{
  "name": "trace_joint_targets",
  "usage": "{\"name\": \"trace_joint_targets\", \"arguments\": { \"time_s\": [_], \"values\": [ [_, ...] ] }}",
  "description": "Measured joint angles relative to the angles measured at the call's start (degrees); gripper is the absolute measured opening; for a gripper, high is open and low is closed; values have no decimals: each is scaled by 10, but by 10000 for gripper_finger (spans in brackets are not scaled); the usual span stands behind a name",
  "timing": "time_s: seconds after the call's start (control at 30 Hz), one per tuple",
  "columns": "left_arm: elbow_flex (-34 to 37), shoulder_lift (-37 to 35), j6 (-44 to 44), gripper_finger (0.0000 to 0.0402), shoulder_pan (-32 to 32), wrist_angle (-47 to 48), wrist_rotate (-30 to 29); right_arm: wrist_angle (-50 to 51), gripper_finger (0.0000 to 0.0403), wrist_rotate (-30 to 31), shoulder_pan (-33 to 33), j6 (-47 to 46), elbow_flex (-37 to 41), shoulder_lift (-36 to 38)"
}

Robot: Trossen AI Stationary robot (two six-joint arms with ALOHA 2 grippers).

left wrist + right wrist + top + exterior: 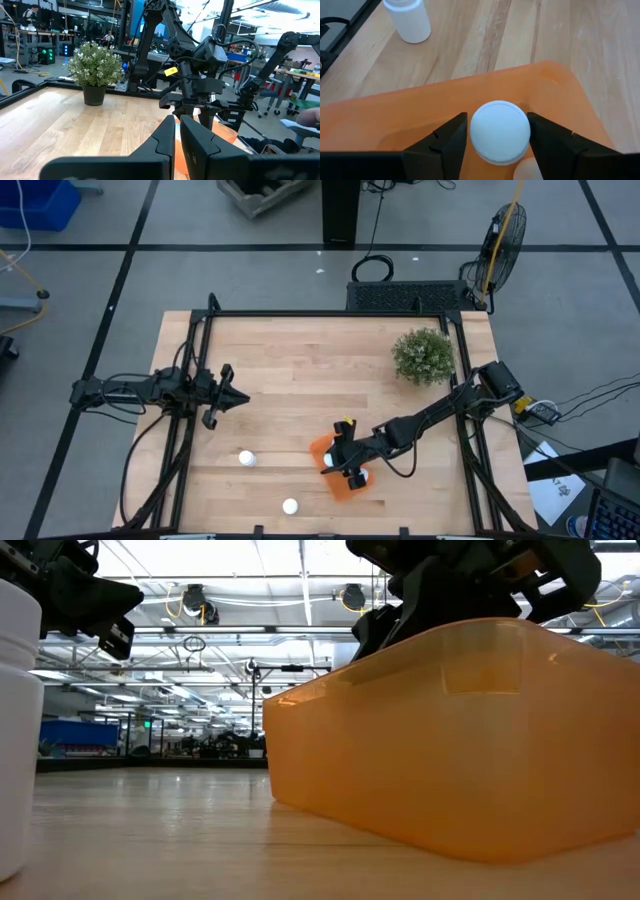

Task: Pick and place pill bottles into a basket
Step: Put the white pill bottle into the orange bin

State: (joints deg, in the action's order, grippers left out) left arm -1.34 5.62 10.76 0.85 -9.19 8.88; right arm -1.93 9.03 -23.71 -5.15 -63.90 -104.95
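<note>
Upright bottle (500,131) in right gripper (499,134); above basket (560,95)

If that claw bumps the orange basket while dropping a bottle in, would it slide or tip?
Probably slide. The basket looks like thin, see-through plastic, so likely light, and sits on smooth wood. It is low and wide, so tipping seems unlikely. The right claw, gripping a bottle above it, could easily nudge it.
</note>
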Motion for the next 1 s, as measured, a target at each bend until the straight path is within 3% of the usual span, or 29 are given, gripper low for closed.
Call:
{"name": "trace_joint_targets", "arguments": {
  "time_s": [0.43,0.67,1.0],
  "values": [
    [0,0,0,33,0,0,0,-24,280,32,-4,30,0,3],
    [0,0,0,33,0,0,0,-13,285,64,-27,54,0,39],
    [0,0,0,33,0,-1,0,50,279,93,-110,-3,20,165]
  ]
}}
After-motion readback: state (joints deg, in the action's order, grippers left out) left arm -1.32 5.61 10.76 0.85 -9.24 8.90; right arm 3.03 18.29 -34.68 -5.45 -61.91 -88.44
